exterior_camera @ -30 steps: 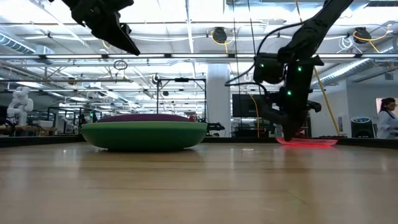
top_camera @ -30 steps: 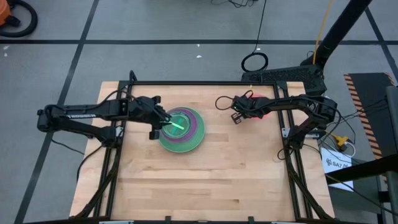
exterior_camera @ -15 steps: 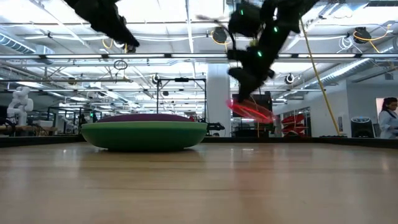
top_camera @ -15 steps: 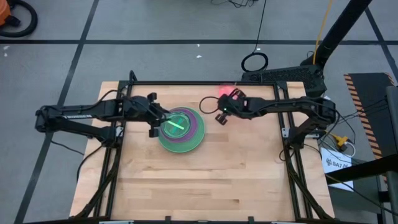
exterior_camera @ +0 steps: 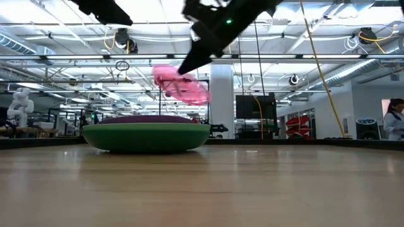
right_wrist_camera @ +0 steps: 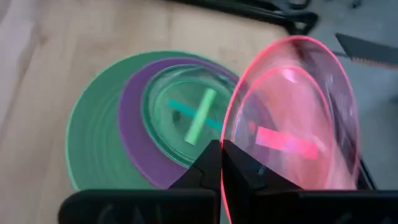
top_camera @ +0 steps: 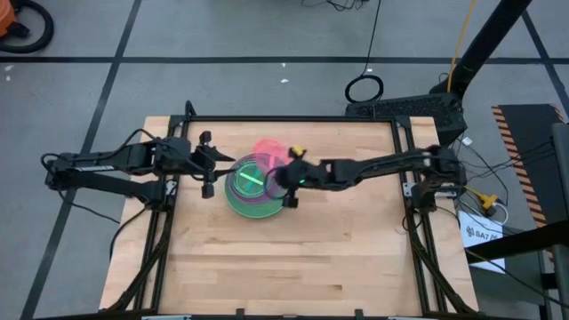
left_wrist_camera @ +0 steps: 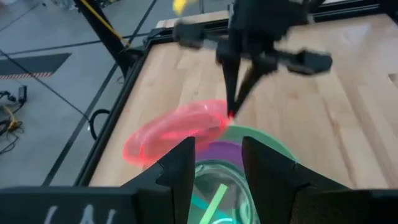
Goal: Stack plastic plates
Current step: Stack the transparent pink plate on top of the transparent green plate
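A stack of plates [top_camera: 258,185] rests on the table left of centre: a large green plate below, a purple one on it, and a small translucent plate with a lime strip on top [right_wrist_camera: 186,115]. In the low view the stack [exterior_camera: 146,135] sits flat on the wood. My right gripper [top_camera: 286,174] is shut on a translucent pink plate [top_camera: 267,148], which hovers tilted over the stack's far side [exterior_camera: 181,85]. My left gripper [top_camera: 213,165] is open and holds nothing. It hangs above the table just left of the stack, seen in its own wrist view [left_wrist_camera: 217,163]. My right gripper pinches the pink plate's rim [right_wrist_camera: 225,134] between its two fingers. The fingers [left_wrist_camera: 231,93] reach in from the table's right and slant downward. The plate is lifted clear and tilted steeply, and spreads beyond the fingertips above the stack.
Black frame rails [top_camera: 293,119] run along the table's edges. Bare wood [top_camera: 293,258] fills the near half of the table and the part right of the stack. A person [exterior_camera: 392,120] stands far off in the room behind.
My right gripper has lifted the pink plate off the table's far right part and carried it left, until it hangs tilted above the stack. My left gripper has risen a little higher above the table.
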### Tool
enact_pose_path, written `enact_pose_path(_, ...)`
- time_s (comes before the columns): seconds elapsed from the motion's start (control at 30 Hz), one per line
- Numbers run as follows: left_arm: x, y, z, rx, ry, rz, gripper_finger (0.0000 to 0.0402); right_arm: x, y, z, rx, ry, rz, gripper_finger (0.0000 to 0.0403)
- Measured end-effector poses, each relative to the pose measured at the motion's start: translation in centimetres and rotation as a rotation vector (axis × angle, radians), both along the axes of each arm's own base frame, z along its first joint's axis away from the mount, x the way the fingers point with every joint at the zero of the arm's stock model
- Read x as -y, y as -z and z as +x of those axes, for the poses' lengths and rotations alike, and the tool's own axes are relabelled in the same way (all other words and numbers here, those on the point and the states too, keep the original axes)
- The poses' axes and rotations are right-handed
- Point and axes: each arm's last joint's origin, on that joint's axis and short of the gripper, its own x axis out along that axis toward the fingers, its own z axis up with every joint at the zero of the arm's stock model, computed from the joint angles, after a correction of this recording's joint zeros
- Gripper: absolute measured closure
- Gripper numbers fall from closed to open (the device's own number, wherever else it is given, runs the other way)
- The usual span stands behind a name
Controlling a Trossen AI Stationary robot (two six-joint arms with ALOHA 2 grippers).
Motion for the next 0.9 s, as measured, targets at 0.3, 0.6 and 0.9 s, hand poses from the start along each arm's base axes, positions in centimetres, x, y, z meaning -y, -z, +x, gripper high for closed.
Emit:
enact_pose_path(0.3,0.7,0.0,-0.1,-0.004,0.025,0.02,0.0261,-1.6,2.1,5.8,-0.251,-0.2,-0.108,0.0403)
enact_pose_path(0.6,1.1,0.1,-0.2,-0.023,0.038,0.026,0.0261,-1.6,3.1,7.9,-0.329,-0.262,-0.163,0.0403)
enact_pose_path(0.9,1.1,0.1,-0.2,-0.024,0.042,0.03,0.0261,-1.6,3.1,8.0,-0.323,-0.262,-0.165,0.0402)
